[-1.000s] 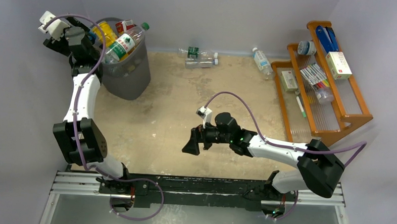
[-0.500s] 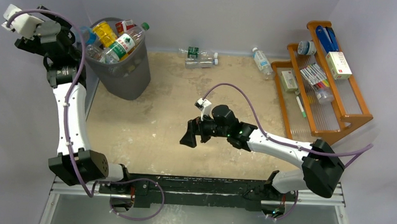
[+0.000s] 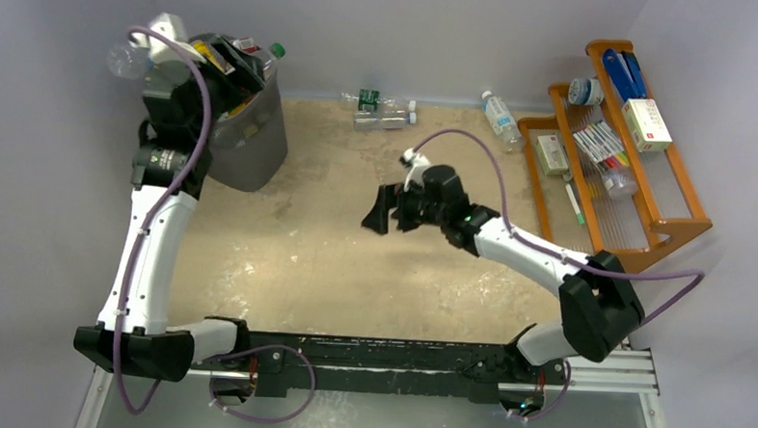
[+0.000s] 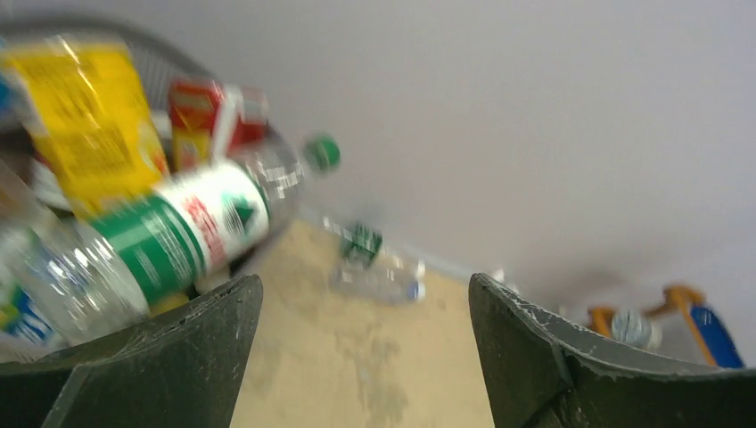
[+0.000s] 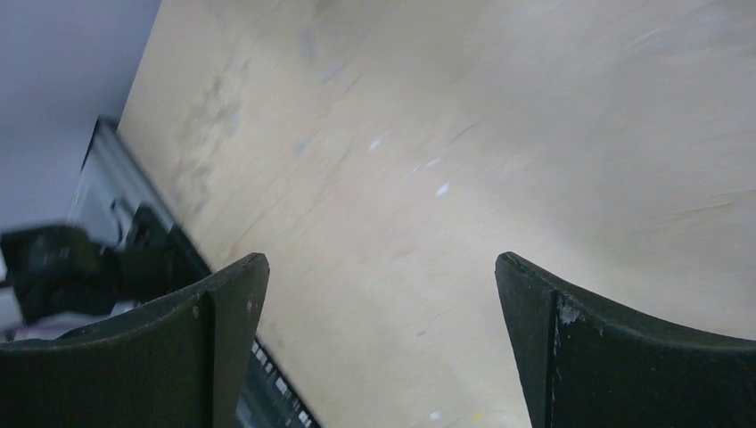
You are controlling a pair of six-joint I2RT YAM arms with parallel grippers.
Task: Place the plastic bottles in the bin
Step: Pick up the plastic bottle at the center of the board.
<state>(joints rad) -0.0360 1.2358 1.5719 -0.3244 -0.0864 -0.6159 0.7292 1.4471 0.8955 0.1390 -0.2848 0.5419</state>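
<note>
By the bin (image 3: 254, 149), left jaws wide apart; right jaws likewise.

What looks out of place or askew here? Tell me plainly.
The bin is heaped above its rim; a green-labelled bottle juts over the edge. A clear bottle sticks out beyond its left side. Loose bottles lie along the far wall.

The sandy worktop (image 3: 306, 259) carries the bin (image 3: 253, 146) below the left arm's jaws, two clear bottles (image 3: 384, 111) side by side well beyond the right arm's jaws, and a third bottle (image 3: 501, 114) right of those, beside the wooden rack (image 3: 602, 219).
</note>
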